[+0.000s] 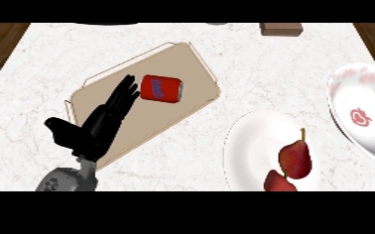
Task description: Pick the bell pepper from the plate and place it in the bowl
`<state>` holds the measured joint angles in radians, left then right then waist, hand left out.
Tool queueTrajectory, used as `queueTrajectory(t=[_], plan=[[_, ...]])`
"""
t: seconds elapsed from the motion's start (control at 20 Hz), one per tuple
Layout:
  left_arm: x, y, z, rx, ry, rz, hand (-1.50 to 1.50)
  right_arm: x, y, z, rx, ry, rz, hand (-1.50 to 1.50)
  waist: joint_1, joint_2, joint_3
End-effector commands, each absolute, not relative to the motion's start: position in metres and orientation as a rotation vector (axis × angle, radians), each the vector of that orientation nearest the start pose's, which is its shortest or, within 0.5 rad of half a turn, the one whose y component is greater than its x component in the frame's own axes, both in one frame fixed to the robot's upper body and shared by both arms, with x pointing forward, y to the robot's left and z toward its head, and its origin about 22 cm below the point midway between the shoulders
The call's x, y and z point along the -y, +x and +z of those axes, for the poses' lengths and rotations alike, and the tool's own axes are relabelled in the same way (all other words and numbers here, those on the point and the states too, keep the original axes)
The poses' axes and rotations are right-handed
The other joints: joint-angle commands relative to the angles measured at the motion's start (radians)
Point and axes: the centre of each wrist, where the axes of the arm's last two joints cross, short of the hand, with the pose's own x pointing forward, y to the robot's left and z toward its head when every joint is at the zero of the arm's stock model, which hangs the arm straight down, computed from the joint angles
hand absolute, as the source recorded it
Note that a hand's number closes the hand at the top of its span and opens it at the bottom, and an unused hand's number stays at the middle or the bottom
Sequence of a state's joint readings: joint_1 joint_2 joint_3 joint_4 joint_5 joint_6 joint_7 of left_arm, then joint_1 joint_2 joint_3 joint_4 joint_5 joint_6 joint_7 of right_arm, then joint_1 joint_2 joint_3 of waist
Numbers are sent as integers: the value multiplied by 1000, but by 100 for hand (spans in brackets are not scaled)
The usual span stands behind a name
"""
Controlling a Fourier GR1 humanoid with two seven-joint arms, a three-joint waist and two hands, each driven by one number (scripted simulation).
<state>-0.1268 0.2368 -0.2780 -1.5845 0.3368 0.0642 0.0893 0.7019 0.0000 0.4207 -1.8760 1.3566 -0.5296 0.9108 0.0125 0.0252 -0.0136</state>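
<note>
A dark red bell pepper (295, 161) with a thin stem lies on the white plate (253, 139) at the lower right, partly cut off by the view's lower edge. Just right of the plate, at the view's right edge, stands the white bowl (343, 87), with a small red mark on its inside. My left hand (101, 121) is open at the lower left, its straight fingers over a beige tray and pointing up and right. It is far from the pepper and holds nothing. My right hand does not show.
The beige tray (183, 62) lies slanted at centre left with a red can (162, 88) on its side in it, just beyond my left fingertips. A brown block (281, 29) sits at the counter's far edge. Wooden floor shows past the counter's corners.
</note>
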Motion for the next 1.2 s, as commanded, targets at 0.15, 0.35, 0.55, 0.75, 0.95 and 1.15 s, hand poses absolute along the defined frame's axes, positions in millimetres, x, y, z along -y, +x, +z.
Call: queueTrajectory(t=[0.15, 0.35, 0.55, 0.75, 0.95, 1.15], plan=[[-199, 257, 26, 1497, -283, -156, 0, 143, 98, 20, 443, -1244, 269, -150, 12, -10, 7], [-203, 268, 33, 1493, -283, -156, 0, 128, 124, 32, 413, -1256, 301, -150, 14, -10, 10], [-200, 264, 38, 1502, -281, -141, 0, 123, 136, 36, 424, -1262, 345, -150, 10, -15, 11], [-184, 269, 39, 1498, -272, -146, 0, 126, 150, 32, 407, -1263, 366, -150, -1, -14, 12], [-199, 264, 34, 1496, -267, -141, 0, 127, 165, 28, 420, -1277, 352, -150, 1, -18, 12], [-206, 264, 28, 1487, -286, -137, 0, 124, 167, 25, 428, -1280, 361, -150, -5, -19, 12]])
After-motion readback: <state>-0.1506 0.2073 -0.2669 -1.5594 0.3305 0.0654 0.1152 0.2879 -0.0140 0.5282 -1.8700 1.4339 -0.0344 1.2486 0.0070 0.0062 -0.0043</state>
